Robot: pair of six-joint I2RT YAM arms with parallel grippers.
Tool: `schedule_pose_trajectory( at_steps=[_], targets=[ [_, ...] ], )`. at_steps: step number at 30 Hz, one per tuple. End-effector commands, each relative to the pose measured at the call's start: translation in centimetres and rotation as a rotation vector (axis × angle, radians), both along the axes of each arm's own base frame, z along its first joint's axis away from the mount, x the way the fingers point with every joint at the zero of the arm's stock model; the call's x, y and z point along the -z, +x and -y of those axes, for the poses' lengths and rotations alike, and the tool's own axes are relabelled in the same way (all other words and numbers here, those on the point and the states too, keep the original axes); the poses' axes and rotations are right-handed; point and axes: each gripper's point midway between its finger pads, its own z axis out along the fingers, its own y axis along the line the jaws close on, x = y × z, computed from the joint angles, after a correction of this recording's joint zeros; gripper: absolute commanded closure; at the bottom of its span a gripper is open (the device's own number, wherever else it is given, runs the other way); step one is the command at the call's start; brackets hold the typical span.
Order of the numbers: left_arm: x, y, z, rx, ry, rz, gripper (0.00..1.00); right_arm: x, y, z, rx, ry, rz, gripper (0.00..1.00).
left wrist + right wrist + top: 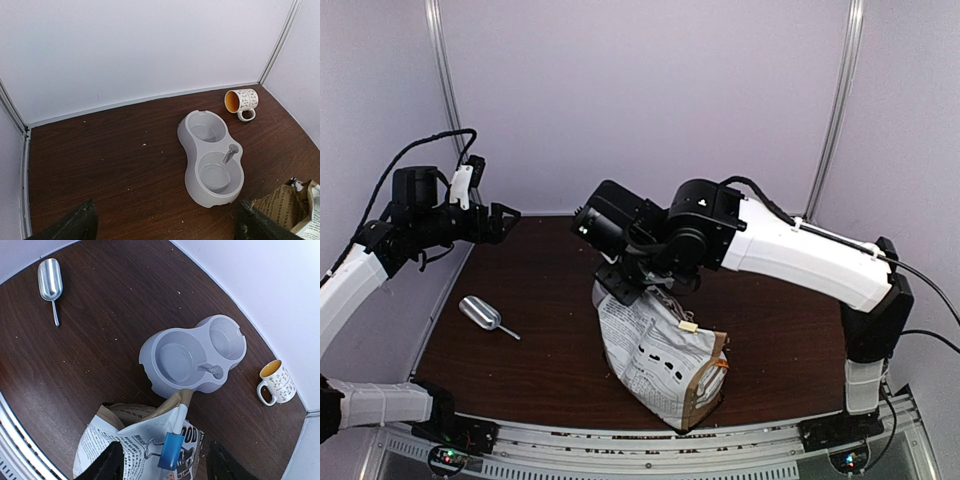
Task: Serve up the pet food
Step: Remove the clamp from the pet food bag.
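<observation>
The paper bag stands under my right claw, whose fingers spread astride its folded top. Beyond the bag sits the grey double bowl, then the mug. Left of the bag lies the scoop. A blue clip pins the bag's top. The pet food is hidden from me. My left claw gapes wide, well left of the bag.

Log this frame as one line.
left gripper open, raised, empty | right gripper open, straddling clipped bag top | scoop on table, untouched | double bowl no kibble seen

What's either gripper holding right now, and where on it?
Nothing visibly: left gripper hangs open; right gripper straddles the clipped top of the paper bag, jaws apart, no grip seen.
</observation>
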Motion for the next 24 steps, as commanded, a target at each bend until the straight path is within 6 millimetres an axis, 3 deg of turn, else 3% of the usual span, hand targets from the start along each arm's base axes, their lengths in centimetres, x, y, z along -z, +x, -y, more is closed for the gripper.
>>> schedule_pose_trajectory(
  at_steps=[1,24],
  targets=[
    [-1.49,0.22,-0.03,-0.001,-0.005,0.043,0.02,-0.92,0.68,0.4,0.05,-0.004,0.054,0.46],
    [-1.52,0.15,-0.09,-0.001,-0.003,0.047,0.02,-1.52,0.92,0.49,0.093,0.036,0.058,0.86]
  ],
)
